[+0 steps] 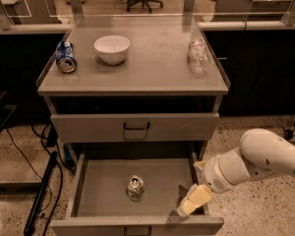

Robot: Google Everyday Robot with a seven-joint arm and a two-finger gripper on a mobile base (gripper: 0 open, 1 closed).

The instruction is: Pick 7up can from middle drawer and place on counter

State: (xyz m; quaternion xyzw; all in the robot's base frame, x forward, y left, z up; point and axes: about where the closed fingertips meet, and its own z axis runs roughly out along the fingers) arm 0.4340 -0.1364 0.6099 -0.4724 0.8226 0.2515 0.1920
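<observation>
The white arm (273,154) reaches in from the right edge, bent at a rounded wrist (225,173). Its cream gripper (192,203) hangs low, right of centre, angled down and leftward, seemingly tilted rather than vertical.

A silver top and a pale body with green print are seen on the 7up can (134,188), set on the plain grey floor of the middle drawer (98,191). The counter (152,73) is coloured light grey, unpatterned. A blue can (65,57) with white marking, a plain white bowl (111,48) and a clear bottle (198,57) are noted on it. The upper drawer front (88,128) is grey, dark-handled. The gripper (185,209), cream-yellow, is held over the drawer's right front corner; its arm (265,156) is white. The floor (265,215) is beige, speckled.
</observation>
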